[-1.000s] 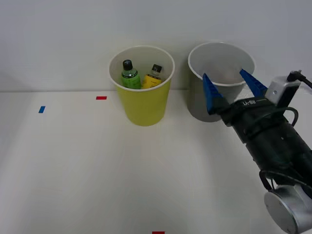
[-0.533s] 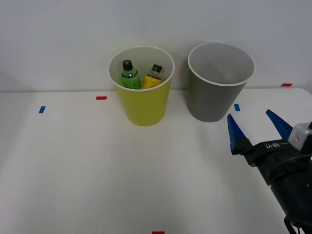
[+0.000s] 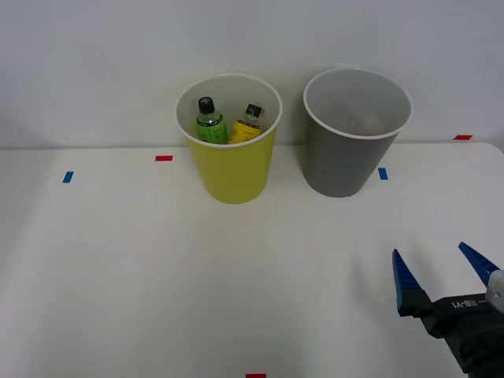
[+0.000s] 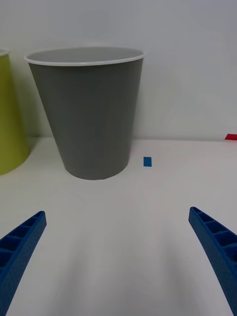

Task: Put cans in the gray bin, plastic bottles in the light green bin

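Right gripper (image 3: pixel 442 269) with fingers spread and empty, now nearer the robot, away from gray bin (image 3: pixel 346 161).

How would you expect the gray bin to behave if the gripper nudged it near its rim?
The gray bin tapers to a base narrower than its rim, so a high push would probably tip it. It looks like thin plastic, likely light, so a low push might slide it on the smooth white table.

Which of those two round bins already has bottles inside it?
The light green bin, on the left in the front view. Two plastic bottles with black caps stand inside it. The gray bin beside it, nearer the open right gripper, holds no bottles.
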